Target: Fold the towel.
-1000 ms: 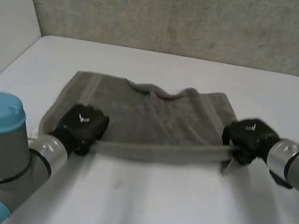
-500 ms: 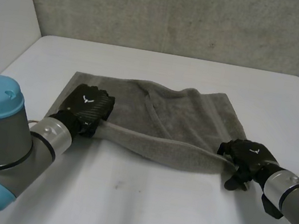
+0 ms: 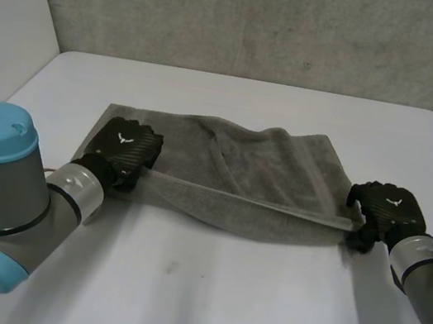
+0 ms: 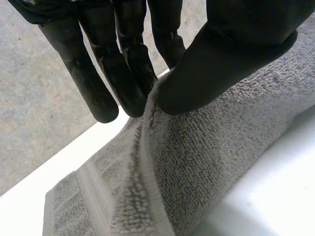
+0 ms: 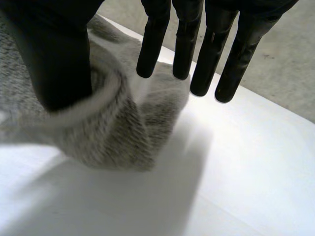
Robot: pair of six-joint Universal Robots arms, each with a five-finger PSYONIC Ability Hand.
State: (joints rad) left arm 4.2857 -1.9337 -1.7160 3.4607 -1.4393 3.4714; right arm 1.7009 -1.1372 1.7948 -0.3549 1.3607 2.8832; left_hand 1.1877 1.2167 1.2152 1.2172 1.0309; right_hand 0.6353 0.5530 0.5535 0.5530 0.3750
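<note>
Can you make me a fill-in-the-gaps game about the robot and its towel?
1. The towel lies on a ___ table.
2. The towel's colour is ___.
3. The left robot hand pinches the towel's edge between its fingers and its ___.
4. The right robot hand holds the other end, so ___ robot hands hold the towel.

Missing words: white, grey, thumb, two.
</note>
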